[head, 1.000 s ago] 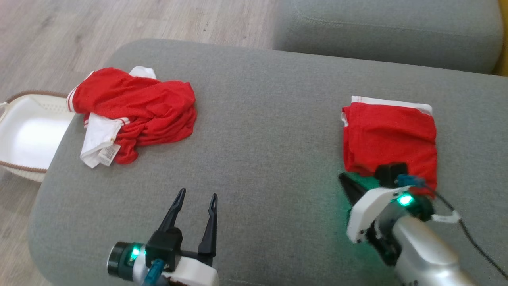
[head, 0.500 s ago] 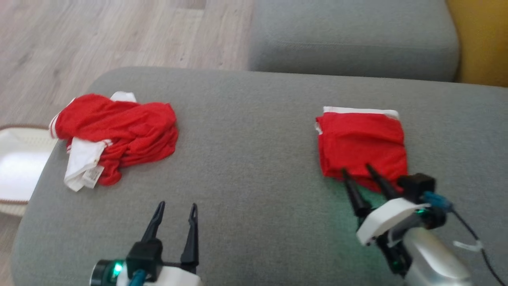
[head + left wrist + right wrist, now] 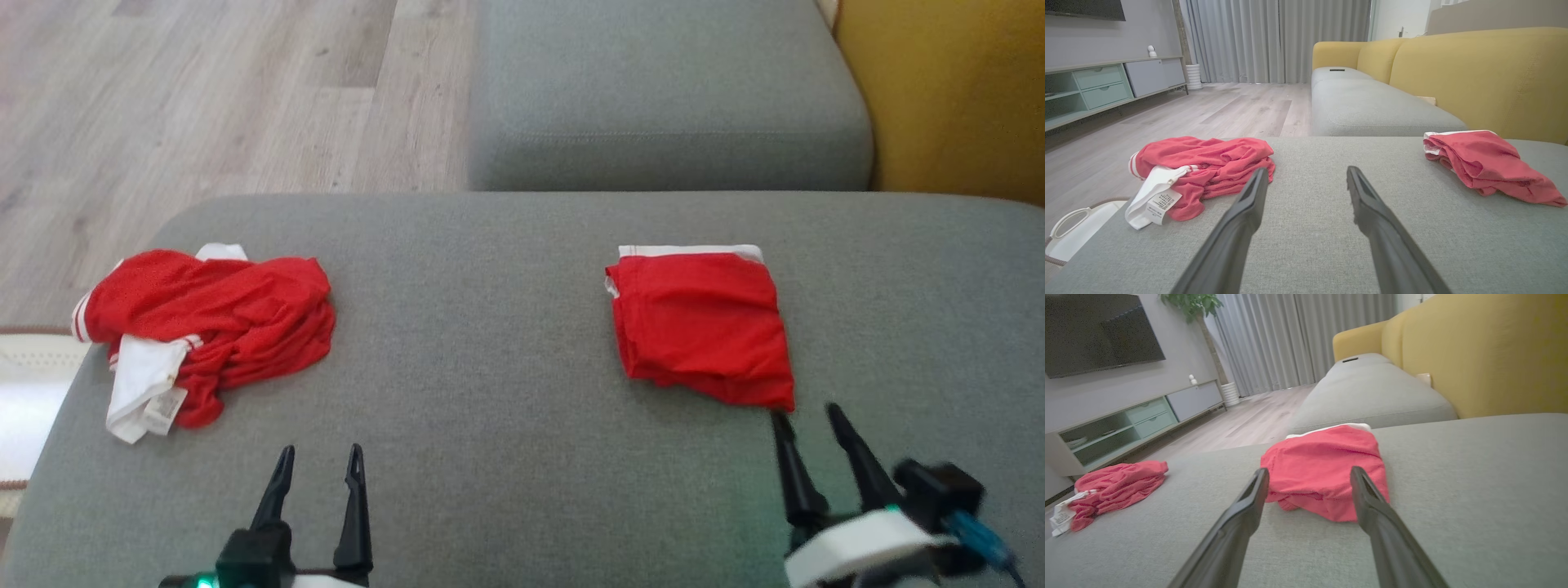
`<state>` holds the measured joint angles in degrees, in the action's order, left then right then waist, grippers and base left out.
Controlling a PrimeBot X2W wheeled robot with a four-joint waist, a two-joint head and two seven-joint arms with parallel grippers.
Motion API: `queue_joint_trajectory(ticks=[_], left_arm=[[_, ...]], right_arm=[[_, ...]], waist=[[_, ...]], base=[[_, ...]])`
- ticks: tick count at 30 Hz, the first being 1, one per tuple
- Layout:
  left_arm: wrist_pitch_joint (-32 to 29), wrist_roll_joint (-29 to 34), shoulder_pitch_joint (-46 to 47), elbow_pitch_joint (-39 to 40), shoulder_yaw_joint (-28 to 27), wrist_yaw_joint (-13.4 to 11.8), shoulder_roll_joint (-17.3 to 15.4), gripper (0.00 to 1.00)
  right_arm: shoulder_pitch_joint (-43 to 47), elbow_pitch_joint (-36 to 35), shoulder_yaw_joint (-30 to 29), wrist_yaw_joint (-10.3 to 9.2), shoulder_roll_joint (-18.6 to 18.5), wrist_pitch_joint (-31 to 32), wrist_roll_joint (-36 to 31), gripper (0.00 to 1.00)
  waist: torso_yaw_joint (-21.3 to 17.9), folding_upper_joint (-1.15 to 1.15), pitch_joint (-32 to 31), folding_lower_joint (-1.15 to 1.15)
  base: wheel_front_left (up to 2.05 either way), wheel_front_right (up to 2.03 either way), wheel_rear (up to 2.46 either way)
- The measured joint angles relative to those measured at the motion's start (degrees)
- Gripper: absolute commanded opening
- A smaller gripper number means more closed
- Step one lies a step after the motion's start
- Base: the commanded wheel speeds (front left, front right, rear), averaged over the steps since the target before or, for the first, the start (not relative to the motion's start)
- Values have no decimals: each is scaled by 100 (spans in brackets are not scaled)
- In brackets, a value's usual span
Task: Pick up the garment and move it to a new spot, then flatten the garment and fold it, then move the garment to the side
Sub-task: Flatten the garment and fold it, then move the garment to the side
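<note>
Head view: folded red garment (image 3: 702, 327) lies on the grey cushion (image 3: 506, 367), right side. Right gripper (image 3: 804, 414) sits just short of its near corner, jaws apart, empty. Left gripper (image 3: 320, 449) likewise spread, empty. Crumpled red-and-white garment (image 3: 212, 327) far left.
Left wrist view: fingers parted over bare cushion.
Right wrist view: folded garment just beyond parted fingertips.
</note>
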<state>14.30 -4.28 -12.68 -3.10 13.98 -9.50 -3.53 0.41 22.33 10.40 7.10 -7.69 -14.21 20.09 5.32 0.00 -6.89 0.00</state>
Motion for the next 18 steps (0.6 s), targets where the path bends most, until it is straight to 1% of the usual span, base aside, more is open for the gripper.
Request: queue_joint_trajectory(ticks=[5, 9, 18], left_arm=[[0, 1, -93, 101, -38, 98, 3, 100], [-1, 21, -155, 96, -78, 149, 3, 100], [-1, 77, -198, 44, -176, 246, 7, 100]], right_arm=[[465, -407, -359, 0, 111, -1, -277, 100], [714, -561, -372, 0, 246, -1, -443, 100], [848, -642, -513, 0, 352, -1, -634, 100]], waist=[[-65, 0, -90, 0], [-131, 0, -125, 0], [-201, 0, -198, 0]], base=[[0, 0, 0], [0, 0, 0], [0, 0, 0]])
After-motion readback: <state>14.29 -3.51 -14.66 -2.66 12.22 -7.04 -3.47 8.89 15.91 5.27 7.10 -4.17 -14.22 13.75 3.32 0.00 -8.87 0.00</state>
